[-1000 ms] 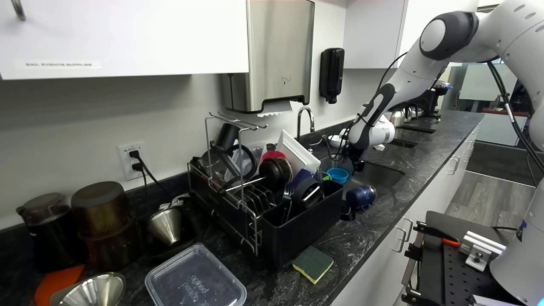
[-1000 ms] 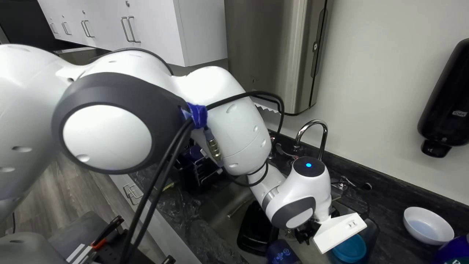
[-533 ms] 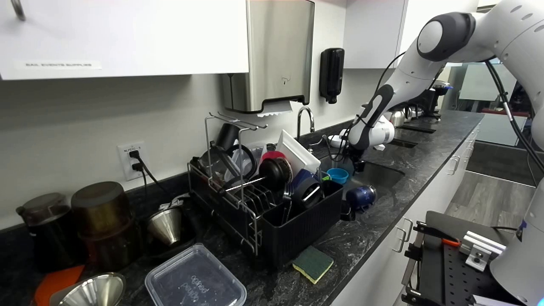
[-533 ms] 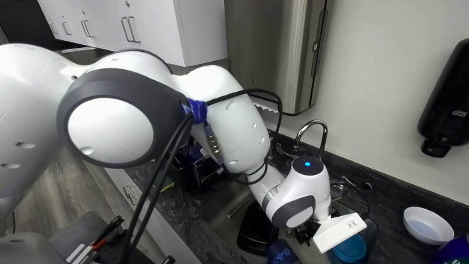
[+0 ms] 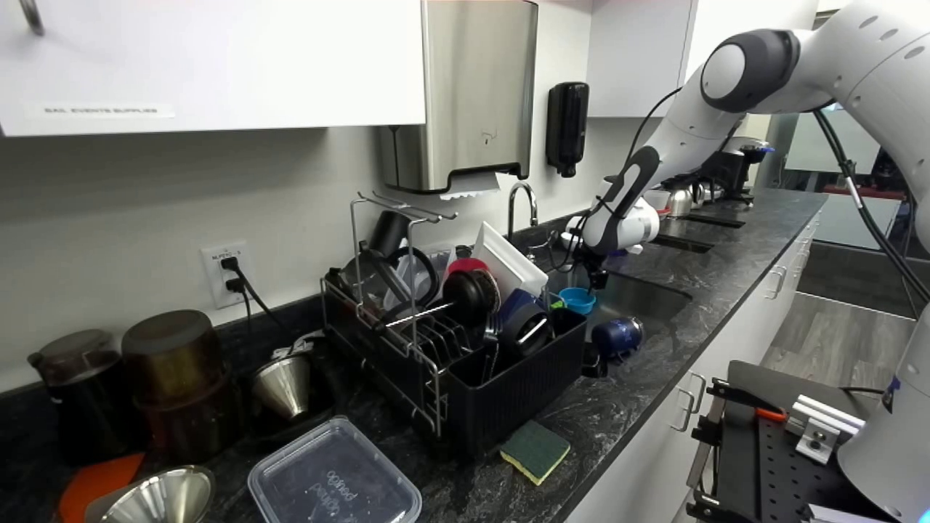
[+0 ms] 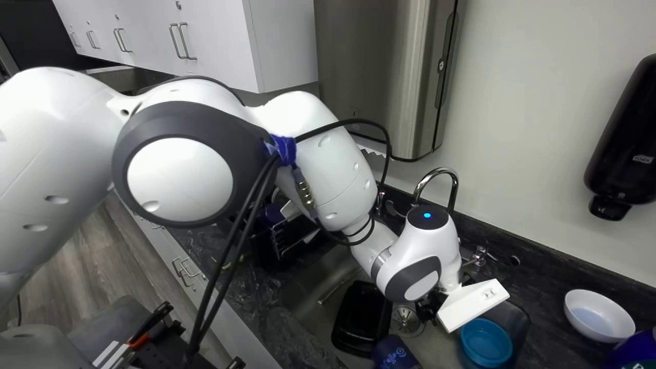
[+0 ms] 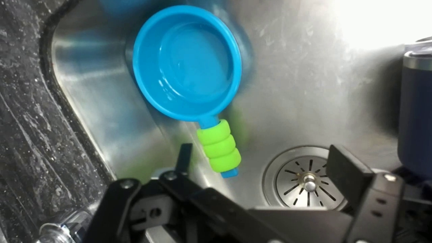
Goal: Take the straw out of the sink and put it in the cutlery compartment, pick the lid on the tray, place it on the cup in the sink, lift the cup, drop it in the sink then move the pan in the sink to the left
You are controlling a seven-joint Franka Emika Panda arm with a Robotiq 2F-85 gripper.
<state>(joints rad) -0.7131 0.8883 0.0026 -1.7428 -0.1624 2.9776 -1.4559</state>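
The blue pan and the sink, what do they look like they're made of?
The blue pan: probably plastic, smooth, softly glossy, small highlights inside. Its green handle sleeve: matte, ridged, perhaps foam or rubber. The sink: likely stainless steel, satin sheen, blurring the pan's blue reflection.

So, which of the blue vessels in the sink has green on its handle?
The light blue pan, with its green grip; the navy cup shows no green.

Wrist view: in the sink point(image 7: 287, 101) we see the pan point(image 7: 189, 64) left of the cup point(image 7: 416, 114), drain point(image 7: 309, 184) lower, between them | In an exterior view: dish rack point(image 5: 508, 399) on the tabletop point(image 5: 603, 407) left of the sink, sponge point(image 5: 536, 449) beside the rack
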